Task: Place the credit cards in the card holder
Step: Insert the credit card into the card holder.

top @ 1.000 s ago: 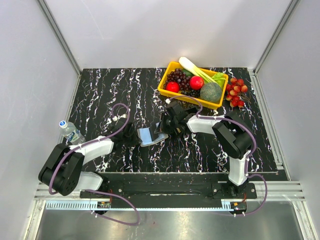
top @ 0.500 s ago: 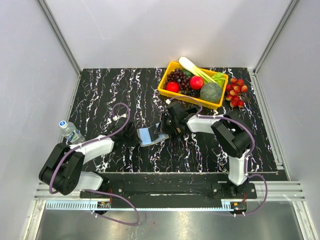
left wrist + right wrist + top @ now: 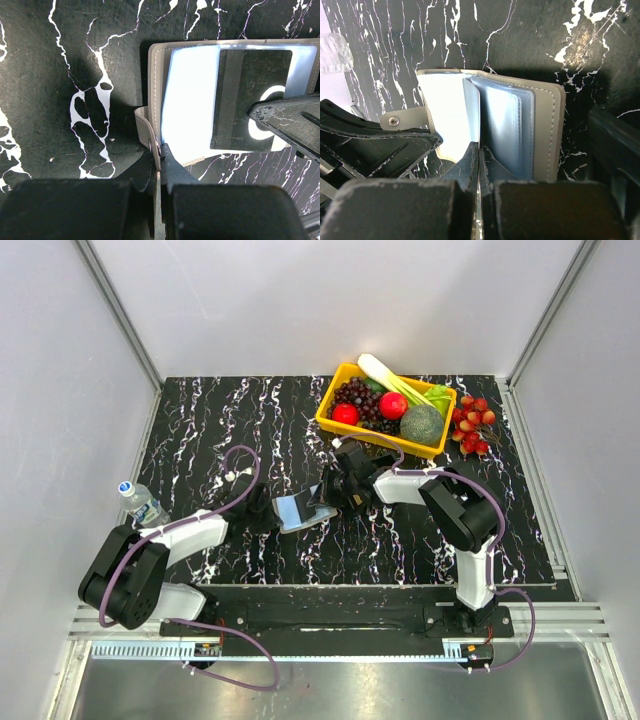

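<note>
Within left hand grip, card holder

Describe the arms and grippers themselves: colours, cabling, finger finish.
Both match: the left arm and right arm have white link shells between bulky black joint housings. A purple cable loops along each. The left gripper and right gripper have black tapered fingers, matte and scuffed at the edges. No markings are visible.

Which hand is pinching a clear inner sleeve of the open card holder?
The right hand: it is shut on a clear sleeve inside the card holder. The left hand instead clamps the grey outer cover beside the snap tab.
</note>
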You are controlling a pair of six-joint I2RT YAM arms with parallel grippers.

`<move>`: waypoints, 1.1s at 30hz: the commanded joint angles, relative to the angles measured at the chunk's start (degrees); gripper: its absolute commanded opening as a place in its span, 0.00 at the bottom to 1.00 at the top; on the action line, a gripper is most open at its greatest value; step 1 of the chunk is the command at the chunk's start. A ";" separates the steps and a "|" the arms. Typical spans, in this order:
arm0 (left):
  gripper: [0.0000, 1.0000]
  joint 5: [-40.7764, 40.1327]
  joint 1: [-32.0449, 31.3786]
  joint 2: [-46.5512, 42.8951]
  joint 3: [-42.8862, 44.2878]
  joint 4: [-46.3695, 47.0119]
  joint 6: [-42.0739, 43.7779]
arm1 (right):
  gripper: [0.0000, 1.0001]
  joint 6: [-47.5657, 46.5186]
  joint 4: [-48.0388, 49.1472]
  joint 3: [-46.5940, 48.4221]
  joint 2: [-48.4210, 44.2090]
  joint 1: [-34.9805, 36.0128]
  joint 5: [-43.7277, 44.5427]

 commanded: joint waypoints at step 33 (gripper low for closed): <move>0.06 -2.20 -0.44 0.97 0.48 -0.33 0.51 | 0.08 -2.93 -8.98 4.91 5.89 4.18 -5.50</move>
